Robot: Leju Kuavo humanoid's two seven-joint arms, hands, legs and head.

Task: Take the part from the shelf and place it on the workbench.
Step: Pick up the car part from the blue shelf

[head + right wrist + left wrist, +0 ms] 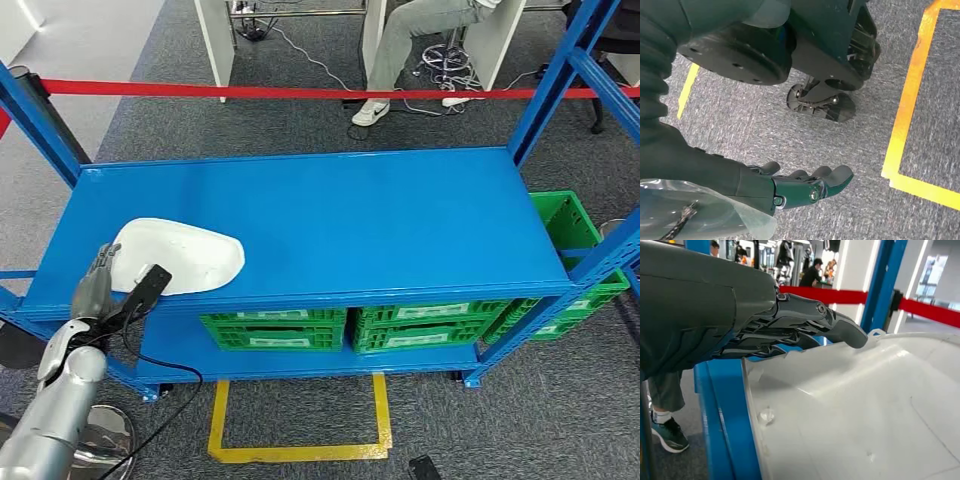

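Grey carpet (302, 110) is covering the floor, and a yellow tape rectangle (298, 452) is lying on it just in front of the blue metal rack (340, 215). Green plastic crates (275, 330) are sitting side by side on the rack's lower level, with another green crate (566, 225) standing at its far right end. A red barrier tape (302, 92) is stretching across behind the rack. Beyond it, white desk legs (215, 45) are standing on the carpet, cables (430, 60) are trailing across the floor, and a seated person's leg (400, 45) is resting by the desks. Bright ceiling light is reflecting off the surfaces in the left wrist view.
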